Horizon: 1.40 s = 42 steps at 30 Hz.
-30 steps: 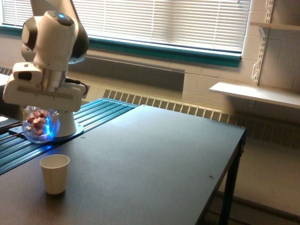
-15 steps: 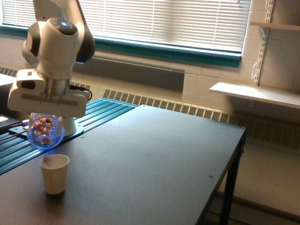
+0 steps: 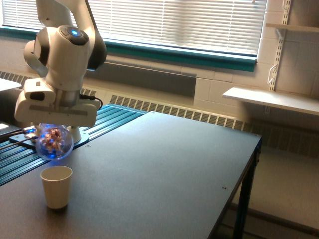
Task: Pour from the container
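The gripper [image 3: 54, 130] is clamped on the container [image 3: 54, 142] (tilted), above and a little behind the paper cup [image 3: 56, 185] on the bench [image 3: 164, 174].

Only the paper cup [image 3: 56, 185] stands on the otherwise open dark table [image 3: 164, 169].

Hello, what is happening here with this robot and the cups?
A robot arm holds a clear container with reddish-brown pieces inside, above and a little behind a paper cup on the dark table. The gripper is shut on the container. Nothing can be seen falling out, and the inside of the paper cup is not visible, but it seems to have begun to pour.
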Each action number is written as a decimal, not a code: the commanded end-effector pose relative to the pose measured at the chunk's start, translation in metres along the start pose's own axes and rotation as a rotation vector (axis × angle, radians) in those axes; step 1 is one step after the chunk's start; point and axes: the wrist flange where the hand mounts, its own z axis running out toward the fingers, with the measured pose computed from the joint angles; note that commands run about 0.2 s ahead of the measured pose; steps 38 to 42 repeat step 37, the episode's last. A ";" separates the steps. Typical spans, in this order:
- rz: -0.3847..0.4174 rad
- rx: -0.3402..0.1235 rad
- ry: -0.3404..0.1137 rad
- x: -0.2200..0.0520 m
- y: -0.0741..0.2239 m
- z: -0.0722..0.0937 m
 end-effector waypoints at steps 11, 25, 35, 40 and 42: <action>-0.041 0.017 -0.052 0.002 -0.009 -0.007; -0.049 0.015 -0.070 -0.003 -0.012 -0.005; -0.035 0.019 -0.028 -0.007 -0.017 -0.011; -0.031 0.021 -0.027 -0.007 -0.016 -0.012; -0.031 0.021 -0.027 -0.007 -0.016 -0.012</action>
